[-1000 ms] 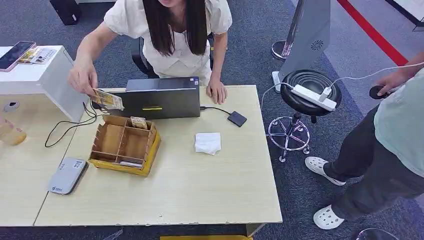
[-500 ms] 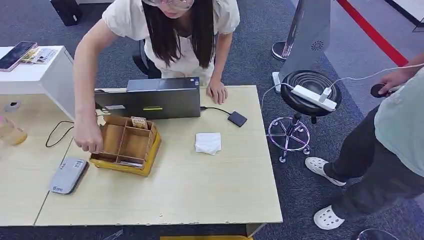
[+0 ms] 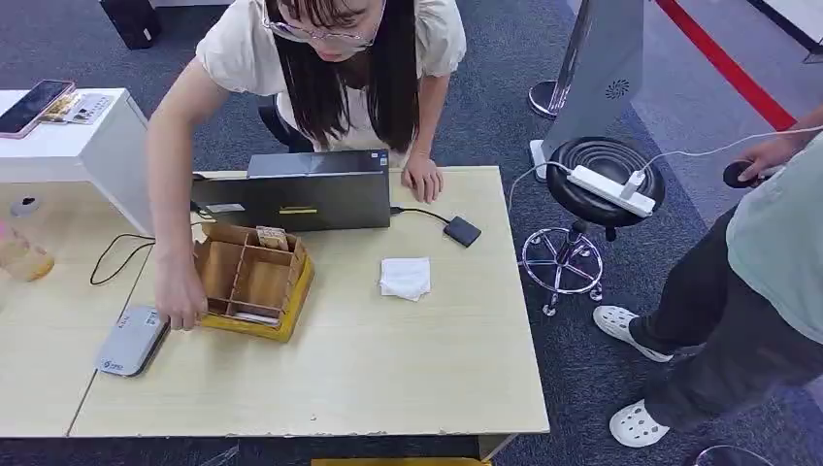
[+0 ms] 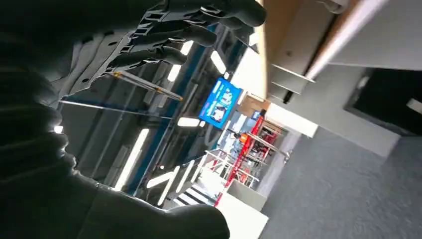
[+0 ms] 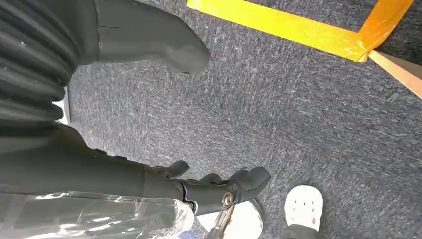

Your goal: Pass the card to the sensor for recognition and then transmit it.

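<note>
Near the table's (image 3: 388, 369) left edge sits the wooden organizer (image 3: 250, 282), with a card (image 3: 271, 237) standing in its far compartment and the grey sensor (image 3: 129, 339) just beside its near-left corner, where a person's hand (image 3: 181, 303) reaches. We judge our left hand (image 4: 164, 35), fingers apart and empty, nearer that side; our right hand (image 5: 199, 189) hangs loosely spread over the floor.

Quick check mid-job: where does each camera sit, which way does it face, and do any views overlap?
Head view: high, facing forward and down at the table, wooden organizer and a person's hand.
Left wrist view: behind the left hand, aimed up at ceiling lights.
Right wrist view: behind the right hand, facing carpet.
Shared: a white shoe, likely the head view's.
</note>
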Available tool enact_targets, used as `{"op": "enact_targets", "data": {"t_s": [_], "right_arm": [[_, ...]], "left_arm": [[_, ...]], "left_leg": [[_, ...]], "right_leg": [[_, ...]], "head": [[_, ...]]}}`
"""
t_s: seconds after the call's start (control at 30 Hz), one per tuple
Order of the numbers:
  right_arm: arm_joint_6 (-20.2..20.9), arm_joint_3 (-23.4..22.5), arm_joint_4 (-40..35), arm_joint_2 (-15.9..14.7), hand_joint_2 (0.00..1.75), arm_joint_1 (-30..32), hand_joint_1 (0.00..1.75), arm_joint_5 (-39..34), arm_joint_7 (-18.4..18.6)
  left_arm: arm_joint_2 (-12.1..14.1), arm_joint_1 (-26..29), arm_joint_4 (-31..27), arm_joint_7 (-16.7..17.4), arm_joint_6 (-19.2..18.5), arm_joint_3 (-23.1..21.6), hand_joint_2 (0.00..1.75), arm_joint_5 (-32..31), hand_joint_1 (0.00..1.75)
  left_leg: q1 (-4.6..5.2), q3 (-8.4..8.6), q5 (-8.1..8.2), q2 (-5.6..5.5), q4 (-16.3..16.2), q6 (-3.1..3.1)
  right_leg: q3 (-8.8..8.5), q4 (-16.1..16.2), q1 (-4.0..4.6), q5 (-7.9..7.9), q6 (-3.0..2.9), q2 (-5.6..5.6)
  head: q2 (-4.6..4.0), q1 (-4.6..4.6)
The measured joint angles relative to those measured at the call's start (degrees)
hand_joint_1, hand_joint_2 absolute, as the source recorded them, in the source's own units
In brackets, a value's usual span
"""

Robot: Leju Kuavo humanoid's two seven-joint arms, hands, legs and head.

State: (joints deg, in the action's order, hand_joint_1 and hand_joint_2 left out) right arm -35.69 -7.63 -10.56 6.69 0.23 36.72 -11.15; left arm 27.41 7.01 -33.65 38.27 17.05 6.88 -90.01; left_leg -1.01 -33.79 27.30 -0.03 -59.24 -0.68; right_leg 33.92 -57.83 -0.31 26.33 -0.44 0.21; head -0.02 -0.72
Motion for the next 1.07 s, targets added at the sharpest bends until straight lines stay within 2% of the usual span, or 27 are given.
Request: {"op": "enact_targets", "data": {"t_s": [0.3, 0.37, 0.47, 0.57, 0.73, 0.83, 0.97, 1.07], "right_arm": [[0.00, -1.18, -0.26, 0.00, 1.75, 0.02, 0.00, 0.41, -0.02], [0.02, -1.22, -0.26, -0.02, 1.75, 0.01, 0.00, 0.66, 0.04], [-0.02, -1.62, -0.31, -0.02, 1.75, 0.02, 0.00, 0.68, -0.13], [-0.04, -2.25, -0.33, 0.00, 1.75, -0.02, 0.00, 0.70, -0.48], [-0.07, -2.99, -0.33, -0.02, 1.75, -0.03, 0.00, 0.85, -0.63], [-0.33, -3.28, -0.33, -0.02, 1.75, -0.02, 0.00, 1.27, -0.63], [-0.76, -4.26, -0.50, -0.02, 1.75, -0.01, 0.00, 1.35, -1.77], [-1.25, -5.11, -0.79, -0.02, 1.75, 0.00, 0.00, 1.35, -2.51]], "left_arm": [[-2.92, -3.04, 7.82, -0.07, 0.15, -5.79, 1.75, 0.00, 0.00], [-4.04, -3.63, 8.94, -0.39, 0.48, -6.20, 1.75, 0.04, 0.00], [-5.81, -4.60, 10.27, -2.69, 2.95, -5.94, 1.75, 0.39, 0.00], [-7.70, -5.45, 11.27, -4.24, 3.85, -5.00, 1.75, 0.24, 0.00], [-10.60, -6.12, 11.95, -6.30, 5.25, -2.22, 1.75, 0.46, 0.00], [-11.76, -6.31, 11.97, -9.25, 7.02, -0.06, 1.75, 2.60, 0.00], [-15.76, -6.95, 11.99, -17.26, 11.02, 8.01, 1.75, 8.42, 0.00], [-18.96, -7.17, 12.28, -20.21, 13.26, 13.32, 1.75, 10.51, 0.00]], "left_leg": [[0.01, 0.02, 0.02, 0.01, -0.01, 0.02], [0.00, 0.02, 0.02, 0.01, -0.01, 0.02], [0.01, 0.01, 0.02, 0.00, -0.01, 0.02], [0.02, 0.01, 0.02, 0.00, -0.01, 0.03], [0.02, 0.02, 0.04, 0.01, -0.02, 0.05], [0.03, 0.02, 0.04, 0.01, -0.02, 0.05], [0.04, 0.00, 0.05, 0.01, -0.02, 0.06], [0.07, 0.01, 0.11, 0.03, -0.02, 0.15]], "right_leg": [[0.01, 0.01, -0.01, 0.07, 0.10, 0.00], [0.00, 0.01, -0.01, 0.07, 0.10, 0.00], [0.00, 0.01, -0.02, 0.07, 0.10, -0.01], [-0.02, 0.01, -0.02, 0.06, 0.11, 0.01], [-0.01, 0.01, -0.02, 0.07, 0.11, 0.01], [0.01, 0.01, -0.02, 0.07, 0.11, 0.01], [0.00, 0.01, -0.03, 0.07, 0.12, 0.01], [-0.01, 0.02, -0.05, 0.07, 0.12, 0.02]], "head": [[0.00, -0.04], [0.00, -0.02], [0.00, 0.00], [0.00, -0.02], [0.00, -0.02], [0.00, -0.02], [0.00, -0.04], [0.00, -0.02]]}}
